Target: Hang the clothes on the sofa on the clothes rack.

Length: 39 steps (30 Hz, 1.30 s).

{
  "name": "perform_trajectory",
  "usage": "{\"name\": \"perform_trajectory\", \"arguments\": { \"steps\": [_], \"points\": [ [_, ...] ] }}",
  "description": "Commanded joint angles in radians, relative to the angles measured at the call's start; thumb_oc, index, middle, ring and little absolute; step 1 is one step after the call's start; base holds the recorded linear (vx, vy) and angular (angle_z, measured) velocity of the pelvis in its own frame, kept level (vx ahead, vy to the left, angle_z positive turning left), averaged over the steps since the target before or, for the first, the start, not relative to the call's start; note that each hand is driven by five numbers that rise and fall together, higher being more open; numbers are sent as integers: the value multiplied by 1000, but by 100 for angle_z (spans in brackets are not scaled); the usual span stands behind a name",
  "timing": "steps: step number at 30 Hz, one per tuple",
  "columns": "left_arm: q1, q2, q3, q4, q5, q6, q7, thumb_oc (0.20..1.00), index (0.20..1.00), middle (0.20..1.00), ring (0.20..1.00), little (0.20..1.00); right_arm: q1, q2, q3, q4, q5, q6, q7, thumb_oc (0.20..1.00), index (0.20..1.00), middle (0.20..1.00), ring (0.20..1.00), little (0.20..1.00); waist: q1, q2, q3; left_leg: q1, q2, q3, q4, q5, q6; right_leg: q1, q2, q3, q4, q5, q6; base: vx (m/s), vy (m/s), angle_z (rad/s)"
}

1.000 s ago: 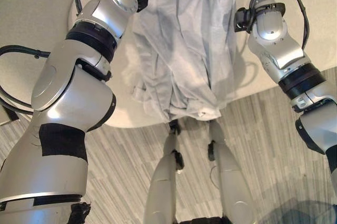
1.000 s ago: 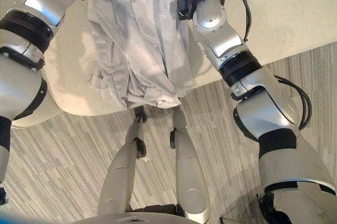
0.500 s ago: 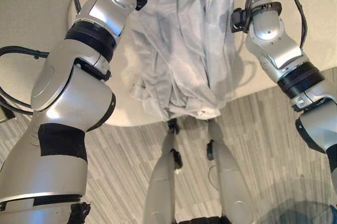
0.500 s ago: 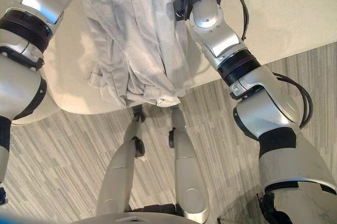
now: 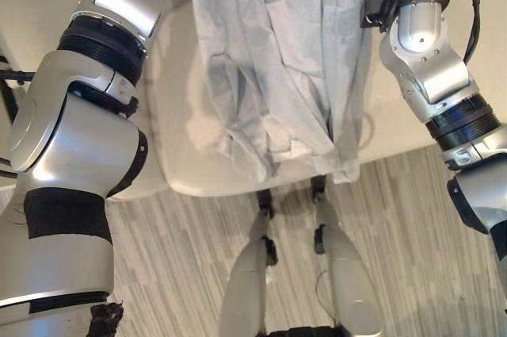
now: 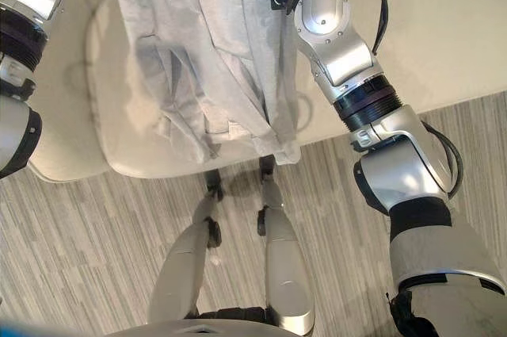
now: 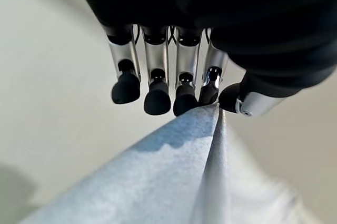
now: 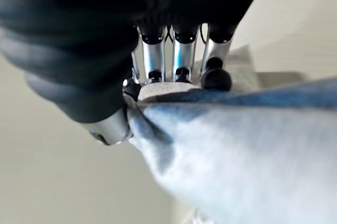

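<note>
A pale blue-grey garment (image 5: 277, 59) hangs lengthwise between my two raised arms, its crumpled hem dangling just above the front edge of the cream sofa (image 5: 178, 115). In the left wrist view my left hand (image 7: 184, 71) pinches a folded edge of the cloth (image 7: 158, 182) between thumb and fingers. My right hand (image 8: 174, 60) in the right wrist view has its fingers curled over a bunched edge of the cloth (image 8: 237, 150), with the thumb pressed under it. The garment's top runs out past the upper edge of both eye views.
The sofa's rounded seat cushion (image 6: 127, 147) spreads under the garment and behind both arms. Grey striped plank floor (image 5: 158, 258) lies in front of the sofa.
Both arms have risen towards the top of the picture, taking the garment up with them. The cloth now hangs straighter and longer. The view has shifted too.
</note>
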State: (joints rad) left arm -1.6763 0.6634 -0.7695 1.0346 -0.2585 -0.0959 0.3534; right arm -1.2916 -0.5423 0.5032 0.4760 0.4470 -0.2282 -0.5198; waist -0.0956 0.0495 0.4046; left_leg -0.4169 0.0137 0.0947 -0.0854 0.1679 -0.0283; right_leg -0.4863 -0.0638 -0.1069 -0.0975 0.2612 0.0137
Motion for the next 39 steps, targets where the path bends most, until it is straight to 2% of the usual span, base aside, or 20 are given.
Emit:
{"name": "perform_trajectory", "arguments": {
  "steps": [1, 3, 4, 5, 6, 7, 8, 13, 19, 24, 29, 34, 37, 39],
  "points": [
    [32, -39, 22, 7, 61, -64, 58, 200, 200, 200, 200, 200, 47, 8, -60, -12, -75, -46, -17, 200, 200, 200, 200, 200, 28, -12, -142, 46, 38, -55, -2, -80, -60, 87, -95, 36, 10, -94, 164, 114, -14, 7],
    [41, -38, 25, -8, 75, -62, 61, 200, 200, 200, 200, 200, 61, 9, -66, -28, -83, -42, -13, 200, 200, 200, 200, 200, 28, -14, -152, 65, 38, -53, -2, -80, -58, 107, -98, 33, 10, -95, 164, 89, -14, 1],
    [68, -39, 41, -35, 92, -61, 64, 200, 200, 200, 200, 200, 101, 8, -83, -53, -107, -31, -5, 200, 200, 200, 200, 200, 29, -14, -184, 115, 41, -47, -2, -101, -55, 154, -97, 25, 10, -110, 164, 76, -14, 4],
    [69, -39, 41, -36, 93, -60, 65, 200, 200, 200, 200, 200, 103, 8, -84, -55, -108, -30, -6, 200, 200, 200, 200, 200, 29, -15, -184, 114, 39, -47, -2, -96, -55, 153, -99, 25, 10, -105, 163, 204, -41, 3],
    [93, -41, 53, -59, 109, -62, 64, 200, 200, 200, 200, 200, 141, 4, -100, -69, -117, -26, 4, 200, 200, 200, 200, 200, 31, -16, -220, 154, 42, -42, -2, -113, -53, 193, -95, 18, 10, -121, 164, 77, -25, 2],
    [94, -41, 54, -60, 110, -62, 65, 200, 200, 200, 200, 200, 142, 4, -100, -71, -117, -26, 4, 200, 200, 200, 200, 200, 30, -17, -220, 151, 40, -43, -2, -108, -53, 191, -96, 18, 10, -116, 163, 172, -44, 1],
    [118, -42, 65, -80, 122, -60, 64, 200, 200, 200, 200, 200, 176, 1, -119, -83, -125, -19, 11, 200, 200, 200, 200, 200, 31, -17, -256, 178, 39, -38, -2, -115, -51, 216, -96, 12, 10, -126, 164, 115, -32, 5],
    [195, -28, 98, -129, 147, -59, 53, 200, 200, 200, 200, 200, 254, -24, -158, -107, -152, -6, 31, 200, 200, 200, 200, 200, 40, -20, -336, 253, 49, -40, -2, -135, -52, 289, -90, -8, 10, -153, 163, 106, -54, 11],
    [281, 12, 147, -236, 167, -69, 38, 200, 200, 200, 200, 200, 278, -59, -174, -102, -194, 10, 51, 200, 200, 200, 200, 200, 61, -29, -417, 333, 69, -40, -2, -150, -62, 371, -75, -32, 10, -186, 154, 63, -56, 7],
    [323, 7, 179, -295, 162, -68, 31, 200, 200, 200, 200, 200, 259, -67, -159, -42, -189, 24, 72, 200, 200, 200, 200, 200, 78, -43, -469, 384, 91, -45, -2, -153, -75, 440, -58, -65, 10, -211, 146, 16, -81, 9],
    [358, 9, 208, -316, 170, -59, 28, 200, 200, 200, 200, 200, 257, -57, -148, -13, -179, 27, 85, 200, 200, 200, 200, 200, 90, -55, -493, 418, 107, -45, -2, -157, -83, 483, -44, -79, 10, -230, 140, 26, -52, 6],
    [427, 45, 239, -412, 225, -53, 27, 200, 200, 200, 200, 200, 292, -65, -132, -17, -185, 28, 121, 200, 200, 200, 200, 200, 106, -71, -513, 456, 136, -52, -2, -160, -91, 526, -18, -85, 10, -256, 125, 34, -67, 7],
    [464, 45, 264, -449, 230, -52, 20, 200, 200, 200, 200, 200, 301, -70, -119, -26, -198, 31, 136, 200, 200, 200, 200, 200, 112, -72, -511, 470, 141, -60, 6, -165, -90, 543, -8, -80, 10, -268, 117, 22, -17, 7],
    [492, 40, 286, -478, 220, -57, 19, 200, 200, 200, 200, 200, 300, -71, -109, -25, -197, 28, 149, 200, 200, 200, 200, 200, 120, -80, -492, 457, 132, -88, 59, -184, -83, 552, -10, -75, 10, -267, 109, 0, 0, 0]
  ]
}}
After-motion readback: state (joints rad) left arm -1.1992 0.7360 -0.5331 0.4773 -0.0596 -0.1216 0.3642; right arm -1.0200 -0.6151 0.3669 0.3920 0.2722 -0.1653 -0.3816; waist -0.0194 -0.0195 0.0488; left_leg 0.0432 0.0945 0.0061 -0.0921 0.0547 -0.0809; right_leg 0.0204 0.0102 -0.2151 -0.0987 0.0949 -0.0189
